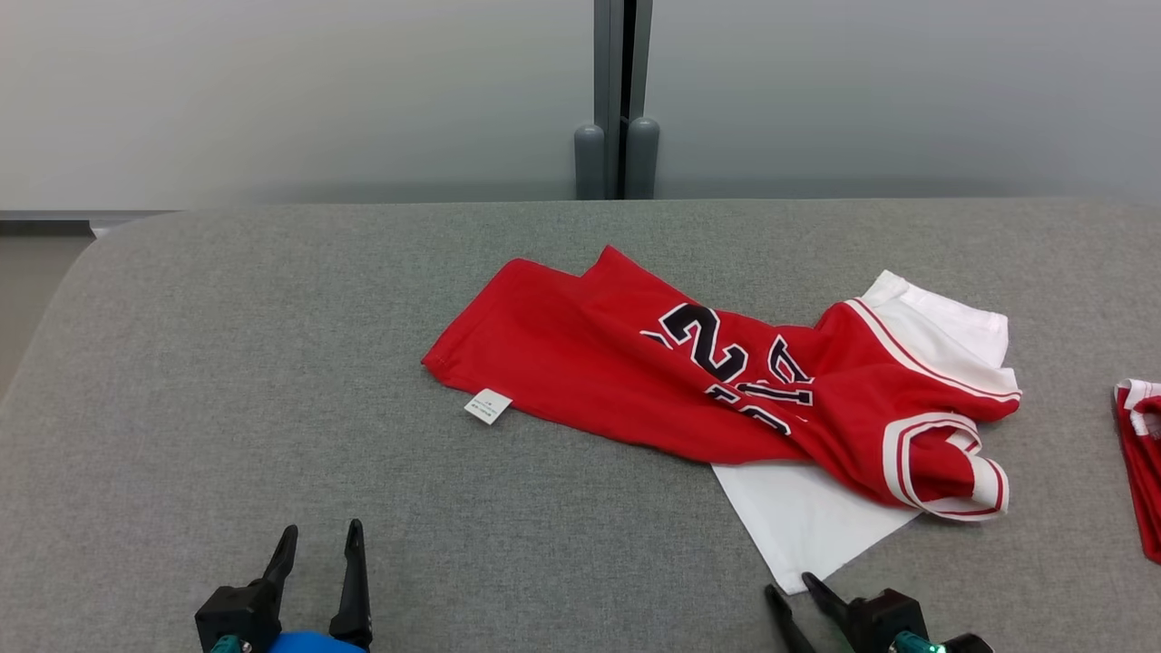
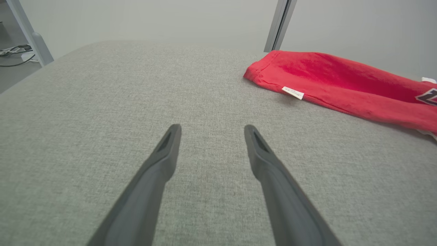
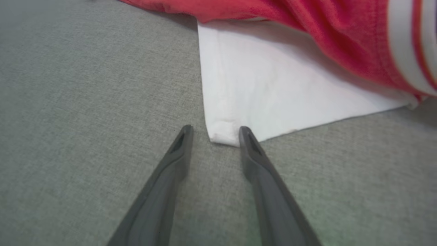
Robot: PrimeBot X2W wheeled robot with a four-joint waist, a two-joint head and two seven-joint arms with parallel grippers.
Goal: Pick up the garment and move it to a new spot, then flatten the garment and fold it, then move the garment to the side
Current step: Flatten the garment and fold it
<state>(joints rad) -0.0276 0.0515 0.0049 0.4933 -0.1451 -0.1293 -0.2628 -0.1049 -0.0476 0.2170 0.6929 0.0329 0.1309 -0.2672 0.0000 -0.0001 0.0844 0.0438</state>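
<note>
A red jersey [image 1: 635, 372] with dark numbers lies crumpled across the middle of the grey padded table [image 1: 227, 363], on top of a white garment [image 1: 807, 517] whose corner points toward me. My right gripper [image 1: 790, 584] is at that near corner; in the right wrist view the gripper [image 3: 215, 129] has its fingers apart, with the tip of the white garment [image 3: 273, 95] just between the fingertips and the jersey [image 3: 307, 20] beyond. My left gripper [image 1: 321, 531] stands open over bare table at the lower left, well short of the jersey's hem [image 2: 341, 82]; the gripper [image 2: 212, 128] holds nothing.
A small white label [image 1: 488, 405] sticks out at the jersey's near left hem. Another red and white cloth [image 1: 1141, 453] lies at the table's right edge. A grey post [image 1: 617, 136] stands behind the table against a pale wall.
</note>
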